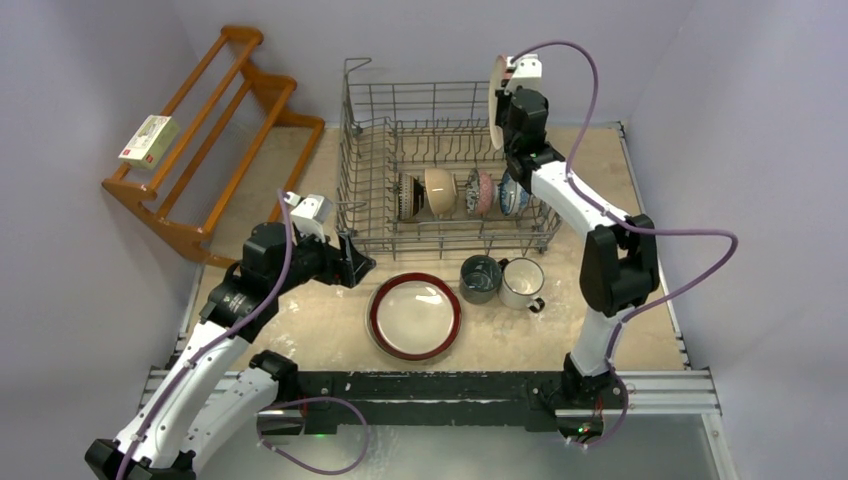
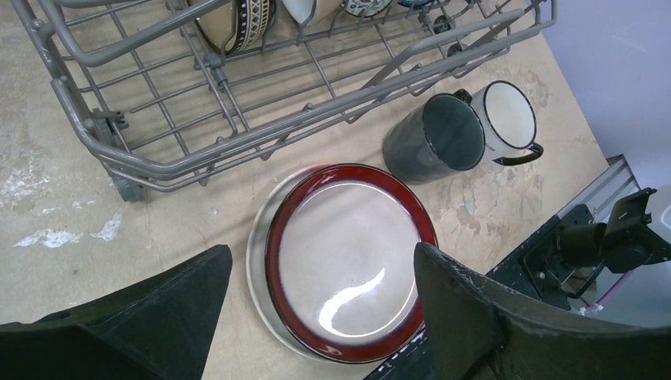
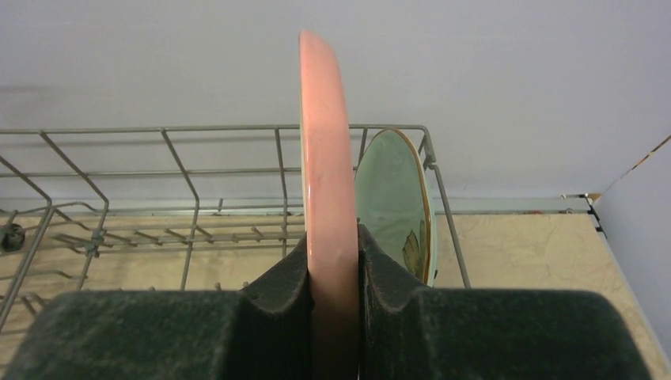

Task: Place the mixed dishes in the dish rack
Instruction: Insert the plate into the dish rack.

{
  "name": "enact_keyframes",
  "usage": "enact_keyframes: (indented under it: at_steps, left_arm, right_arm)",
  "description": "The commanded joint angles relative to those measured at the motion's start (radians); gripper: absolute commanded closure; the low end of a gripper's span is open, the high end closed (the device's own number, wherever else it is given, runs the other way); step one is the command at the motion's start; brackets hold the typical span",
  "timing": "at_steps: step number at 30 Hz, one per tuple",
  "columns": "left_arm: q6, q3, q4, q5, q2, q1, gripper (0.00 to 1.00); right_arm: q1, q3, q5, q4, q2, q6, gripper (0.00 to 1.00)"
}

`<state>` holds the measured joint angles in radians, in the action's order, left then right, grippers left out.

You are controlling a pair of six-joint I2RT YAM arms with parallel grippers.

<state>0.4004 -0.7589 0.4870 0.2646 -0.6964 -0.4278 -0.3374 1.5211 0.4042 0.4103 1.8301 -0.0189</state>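
Observation:
My right gripper (image 1: 512, 98) is shut on the edge of a pink plate (image 3: 324, 150) and holds it upright over the far right corner of the grey wire dish rack (image 1: 347, 150). A mint green plate (image 3: 394, 198) stands in the rack just right of it. Several small bowls (image 1: 440, 192) stand on edge in the rack's front row. A dark red-rimmed plate (image 1: 414, 315) lies on the table in front of the rack, on top of a paler plate (image 2: 257, 261). A dark teal mug (image 1: 480, 278) and a white mug (image 1: 522, 282) stand beside it. My left gripper (image 1: 350, 262) is open and empty above the table, left of the plates.
A brown wooden slatted shelf (image 1: 210, 140) leans at the far left with a small box (image 1: 149, 140) on it. The rack's tall wire sides (image 3: 158, 131) rise around the pink plate. A black rail (image 1: 430, 385) runs along the table's near edge.

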Motion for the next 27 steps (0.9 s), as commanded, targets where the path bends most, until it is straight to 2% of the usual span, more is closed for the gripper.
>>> enact_keyframes:
  at_steps: [1,27]
  left_arm:
    - [-0.011,0.004,-0.034,-0.008,0.001,-0.003,0.17]
    - [-0.011,0.003,-0.032,-0.018,-0.004,0.003,0.17]
  right_arm:
    - [0.022,0.118,-0.026,0.21,-0.03,-0.021,1.0]
    - [0.035,0.154,-0.056,0.18,0.102,-0.052,1.0]
